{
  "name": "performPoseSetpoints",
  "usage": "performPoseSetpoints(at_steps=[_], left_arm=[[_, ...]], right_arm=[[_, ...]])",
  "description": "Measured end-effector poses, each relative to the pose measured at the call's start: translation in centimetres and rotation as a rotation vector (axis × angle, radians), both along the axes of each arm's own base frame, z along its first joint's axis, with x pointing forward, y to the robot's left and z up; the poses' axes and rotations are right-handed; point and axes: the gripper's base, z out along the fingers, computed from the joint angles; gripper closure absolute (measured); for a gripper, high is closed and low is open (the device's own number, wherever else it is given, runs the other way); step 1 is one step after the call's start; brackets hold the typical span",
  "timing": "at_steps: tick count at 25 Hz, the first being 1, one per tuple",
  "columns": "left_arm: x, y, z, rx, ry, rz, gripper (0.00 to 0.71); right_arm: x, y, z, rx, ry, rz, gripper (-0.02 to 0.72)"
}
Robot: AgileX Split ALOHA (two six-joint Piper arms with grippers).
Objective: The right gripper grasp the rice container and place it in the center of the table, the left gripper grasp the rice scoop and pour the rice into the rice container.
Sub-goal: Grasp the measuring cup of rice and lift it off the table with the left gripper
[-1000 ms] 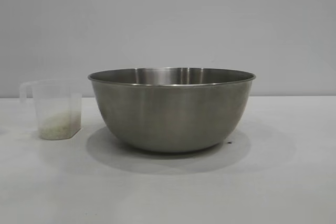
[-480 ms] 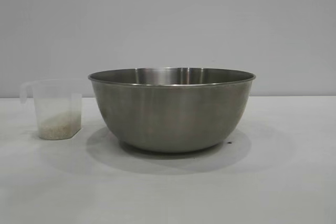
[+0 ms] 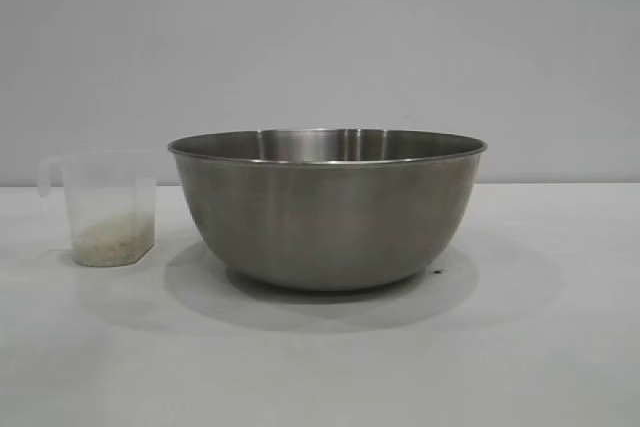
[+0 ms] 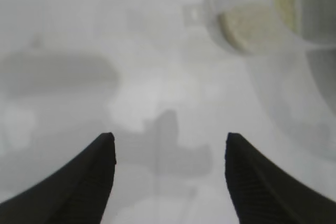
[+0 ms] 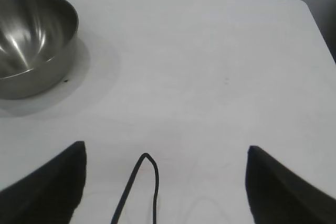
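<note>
Nothing has shifted in the exterior view since the earlier frames: bowl and cup sit exactly where they were.

Table (image 3: 560, 347) is plain white matte. Rice container (image 3: 327, 209), a big brushed-steel mixing bowl with a thin rolled rim, sits upright at mid-table and looks empty from the right wrist view. So I judge the placing step done.

Right gripper (image 5: 167, 182) hangs well back from the bowl, fingers spread wide, holding nothing. A thin black cable (image 5: 137, 187) loops between them. I treat that arm as parked.

Left gripper (image 4: 170, 169) is the one at work. It is over bare table, fingers moderately wide and empty, with the rice scoop (image 3: 102, 209) ahead of it and still apart.

Scoop is a small translucent plastic measuring cup with a loop handle, upright, just beside the bowl on the left-arm side, not touching it as far as I can tell. Rice (image 3: 112, 242) is a shallow pale layer in the bottom.

Step in hand, as I read it: approach to the scoop grasp. Next I need the fingers brought around the cup or its handle and closed gently; thin plastic, light, easy to knock over.
</note>
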Motion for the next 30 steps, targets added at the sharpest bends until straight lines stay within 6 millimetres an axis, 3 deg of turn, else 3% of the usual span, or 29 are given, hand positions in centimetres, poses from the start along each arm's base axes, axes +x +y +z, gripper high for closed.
performPoseSetpoints(at_steps=[11,20,26,30], left_arm=[[0.3,-0.8,0.3,0.202,-0.461,0.044,0.255],[-4.9,-2.8,-2.7,0.196,-0.564,-0.018,0.255],[-8.6,-2.2,-3.2,0.095,-0.727,0.029,0.255],[-9.9,-1.7,-3.5,0.061,-0.735,0.043,0.255]], right_arm=[[0.0,0.0,0.0,0.000,0.000,0.000,0.137],[0.0,0.0,0.0,0.001,0.000,0.000,0.137],[0.0,0.0,0.0,0.001,0.000,0.000,0.137],[0.0,0.0,0.0,0.001,0.000,0.000,0.137]])
